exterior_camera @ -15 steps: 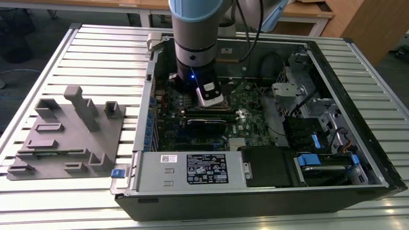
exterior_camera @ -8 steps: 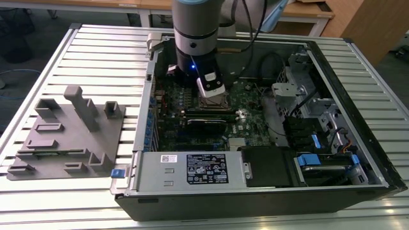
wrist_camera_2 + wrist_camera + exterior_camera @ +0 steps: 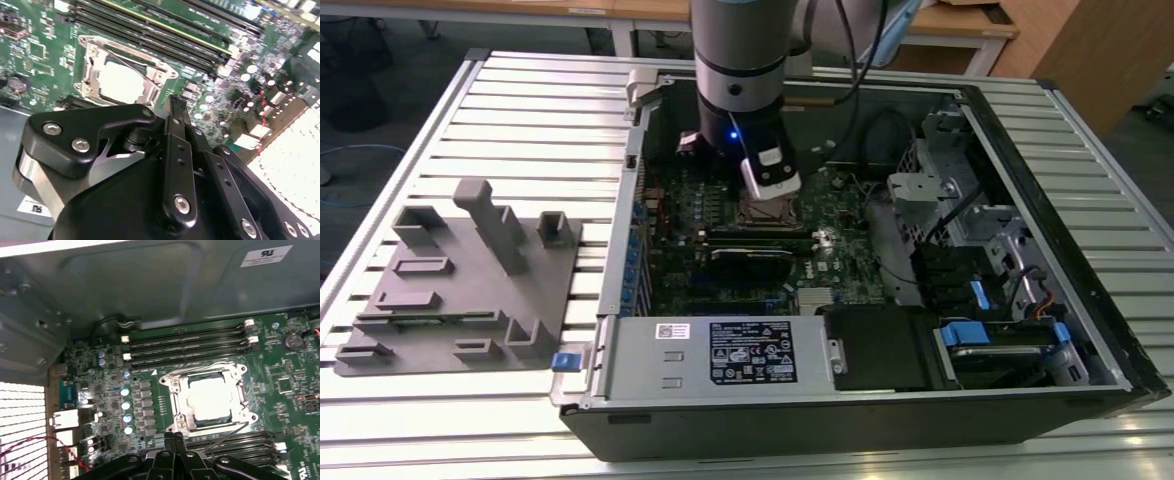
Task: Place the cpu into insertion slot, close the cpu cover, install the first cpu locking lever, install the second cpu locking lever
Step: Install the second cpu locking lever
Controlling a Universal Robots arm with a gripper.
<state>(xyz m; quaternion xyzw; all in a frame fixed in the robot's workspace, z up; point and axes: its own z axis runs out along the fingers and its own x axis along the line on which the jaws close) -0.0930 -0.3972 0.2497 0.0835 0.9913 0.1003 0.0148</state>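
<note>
The cpu (image 3: 210,397) lies flat in the insertion slot (image 3: 765,210) on the green board, its pale metal top showing brightly in both wrist views (image 3: 120,82). The silver cpu cover (image 3: 175,395) lies down around the chip as a frame. A thin wire lever (image 3: 227,437) runs at an angle off the socket's corner nearest the fingers. My gripper (image 3: 175,440) hovers just beside the socket, its black fingers (image 3: 177,115) pressed together and shut with nothing between them. In the exterior view the gripper (image 3: 774,195) hangs right above the socket inside the open computer case.
Long black memory slots (image 3: 185,342) flank the socket on two sides. The case wall (image 3: 150,280) rises close behind. A grey fixture tray (image 3: 460,280) sits on the slatted table at the exterior view's left. The power supply (image 3: 720,355) and drive bays (image 3: 987,330) fill the case front.
</note>
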